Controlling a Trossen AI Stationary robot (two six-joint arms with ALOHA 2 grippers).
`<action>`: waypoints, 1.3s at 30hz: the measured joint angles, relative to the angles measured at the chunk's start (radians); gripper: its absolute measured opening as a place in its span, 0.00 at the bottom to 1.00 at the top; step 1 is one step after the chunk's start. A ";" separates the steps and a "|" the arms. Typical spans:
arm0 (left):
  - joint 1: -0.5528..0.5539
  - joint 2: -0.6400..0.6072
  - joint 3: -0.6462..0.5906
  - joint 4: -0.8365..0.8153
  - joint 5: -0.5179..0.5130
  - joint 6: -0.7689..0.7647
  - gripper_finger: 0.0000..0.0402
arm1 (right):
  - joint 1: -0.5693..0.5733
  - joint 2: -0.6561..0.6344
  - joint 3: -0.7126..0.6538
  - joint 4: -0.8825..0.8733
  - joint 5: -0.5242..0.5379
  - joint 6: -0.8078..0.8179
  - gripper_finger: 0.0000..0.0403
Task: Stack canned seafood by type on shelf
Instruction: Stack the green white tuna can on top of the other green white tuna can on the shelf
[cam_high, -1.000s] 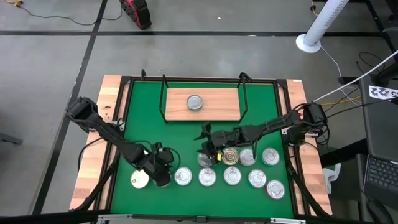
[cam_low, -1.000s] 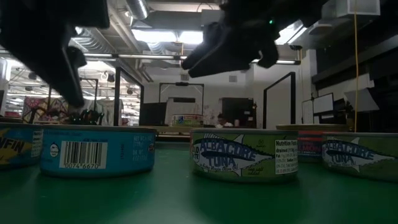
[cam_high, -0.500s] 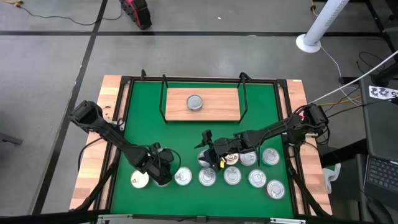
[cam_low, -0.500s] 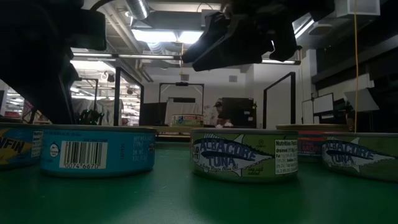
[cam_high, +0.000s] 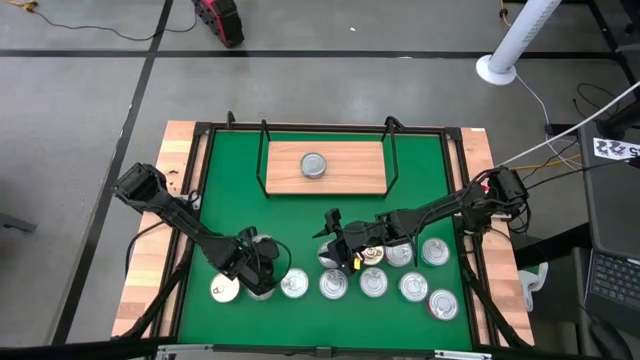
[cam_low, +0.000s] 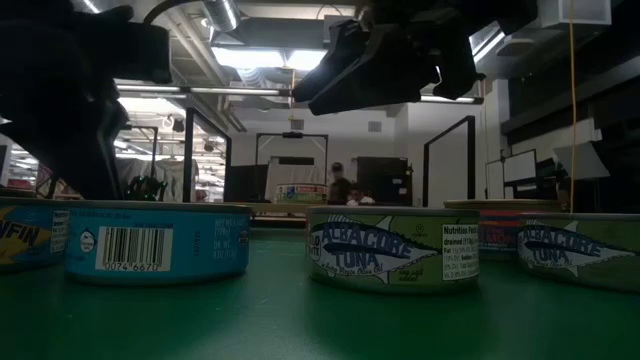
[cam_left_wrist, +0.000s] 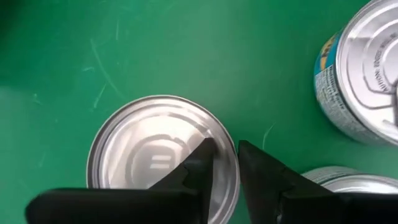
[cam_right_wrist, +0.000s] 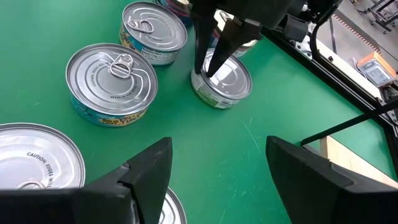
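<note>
Several round tins stand on the green mat (cam_high: 420, 180) in a row near its front edge. One silver-lidded tin (cam_high: 314, 165) stands on the shelf (cam_high: 350, 172), a light-wood board at the back. My left gripper (cam_high: 260, 272) points steeply down at the left end of the row, shut on a silver-lidded tin (cam_left_wrist: 155, 162). That tin also shows in the right wrist view (cam_right_wrist: 227, 84). My right gripper (cam_right_wrist: 219, 149) hangs open above the mat near the row's middle (cam_high: 335, 243), with nothing between its fingers. My left gripper pinches the silver-lidded tin by its rim (cam_left_wrist: 231, 163): one finger is over the lid (cam_left_wrist: 200, 158) and the other is outside the wall (cam_left_wrist: 258, 163). The fingers come from above, slanting down. The tin stands upright on the mat.
A blue tin (cam_right_wrist: 112, 78) and another tin (cam_right_wrist: 154, 28) stand close beside the held one. More tins (cam_high: 413, 287) fill the row to the right. The shelf's black wire uprights (cam_high: 392, 150) rise at its ends. A black frame (cam_high: 205, 160) borders the mat.
My left gripper has sunk toward the tin at the left end of the row and tipped to point more steeply down.
</note>
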 joint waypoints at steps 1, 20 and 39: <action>0.000 0.000 0.000 -0.002 0.001 0.012 0.15 | 0.000 0.000 0.000 0.000 0.000 0.000 0.64; 0.002 0.002 -0.003 -0.077 -0.002 0.038 0.21 | 0.000 0.000 0.000 -0.001 0.000 0.000 0.64; 0.002 0.002 -0.005 -0.083 -0.027 0.107 0.02 | 0.000 0.000 0.000 -0.001 0.000 0.000 0.64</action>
